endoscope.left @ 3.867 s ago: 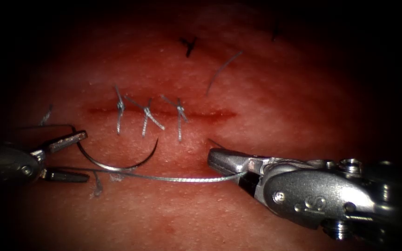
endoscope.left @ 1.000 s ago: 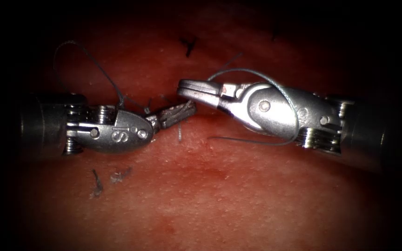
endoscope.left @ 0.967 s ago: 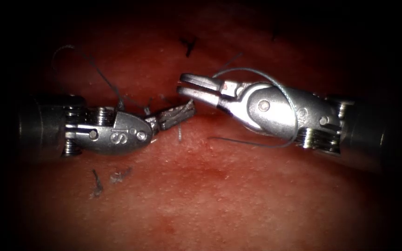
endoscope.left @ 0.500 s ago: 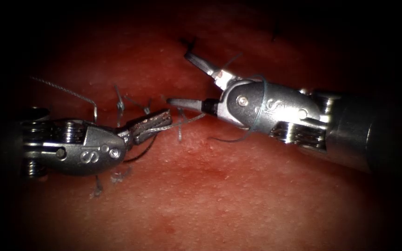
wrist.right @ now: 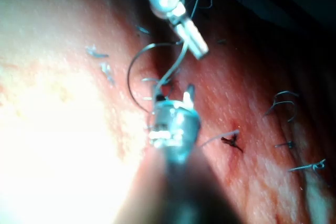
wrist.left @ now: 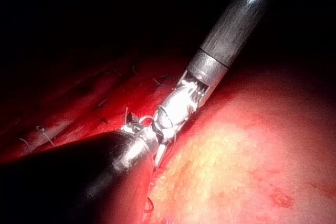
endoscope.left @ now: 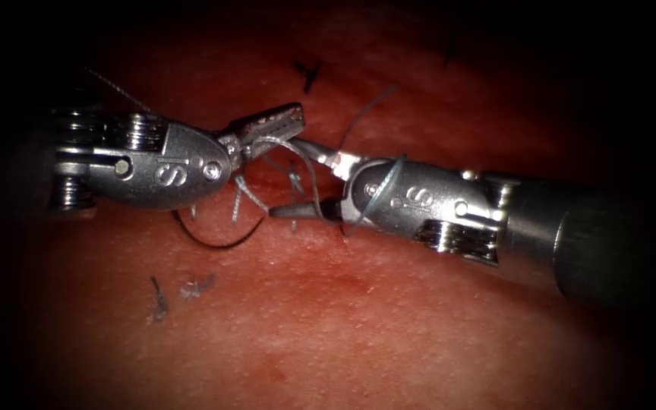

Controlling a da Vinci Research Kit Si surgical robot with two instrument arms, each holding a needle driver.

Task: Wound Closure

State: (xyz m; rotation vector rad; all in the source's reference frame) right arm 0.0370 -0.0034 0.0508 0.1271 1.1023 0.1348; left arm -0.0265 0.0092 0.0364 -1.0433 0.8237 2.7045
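Your left tool [endoscope.left: 271, 121] sits above the cut, jaws clamped together on the thread [endoscope.left: 309, 171], which runs from its tip down and around the body of your right tool [endoscope.left: 305, 178]. The right tool's jaws stand wide apart, one pointing up toward the left tool, the other lying low over the tissue [endoscope.left: 358, 319]; they hold nothing. The needle [endoscope.left: 214, 241] lies free on the tissue below the left tool, an arc of it showing, not driven in. Tied stitches [endoscope.left: 244, 193] cross the cut [endoscope.left: 267, 171] between the tools. Cut ends of thread [endoscope.left: 159, 298] lie on the tissue below.
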